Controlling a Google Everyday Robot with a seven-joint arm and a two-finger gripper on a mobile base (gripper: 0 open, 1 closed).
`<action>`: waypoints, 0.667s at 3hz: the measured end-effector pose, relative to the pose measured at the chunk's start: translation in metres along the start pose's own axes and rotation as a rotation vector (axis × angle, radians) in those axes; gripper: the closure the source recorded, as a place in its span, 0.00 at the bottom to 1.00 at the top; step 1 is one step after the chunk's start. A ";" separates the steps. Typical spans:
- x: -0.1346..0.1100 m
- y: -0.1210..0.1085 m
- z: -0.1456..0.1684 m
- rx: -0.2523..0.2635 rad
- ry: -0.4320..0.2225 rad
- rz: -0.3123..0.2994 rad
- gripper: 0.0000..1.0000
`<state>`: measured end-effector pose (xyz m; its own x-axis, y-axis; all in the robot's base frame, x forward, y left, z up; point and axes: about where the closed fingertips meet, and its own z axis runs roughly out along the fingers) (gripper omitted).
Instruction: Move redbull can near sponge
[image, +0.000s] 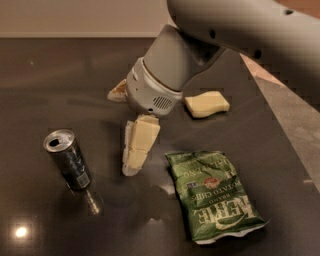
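Observation:
The redbull can (67, 160) stands upright on the dark table at the left, its pull-tab top showing. The sponge (206, 104), a pale yellow block with wavy sides, lies on the table at centre right, below the arm. My gripper (121, 133) hangs over the table between them, a short way right of the can and not touching it. It is open and empty: one cream finger (137, 146) points down toward the table and the other (118, 91) sticks out to the back left.
A green chip bag (215, 196) lies flat at the front right, just right of the gripper. The table's right edge (280, 120) runs diagonally, with a lighter floor beyond. My grey arm fills the upper right.

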<state>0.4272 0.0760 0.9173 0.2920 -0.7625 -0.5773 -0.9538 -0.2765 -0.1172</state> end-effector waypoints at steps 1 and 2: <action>-0.020 -0.004 0.022 -0.026 -0.048 -0.026 0.00; -0.033 -0.012 0.038 -0.040 -0.082 -0.033 0.00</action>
<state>0.4263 0.1263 0.9070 0.3151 -0.7028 -0.6378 -0.9397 -0.3254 -0.1057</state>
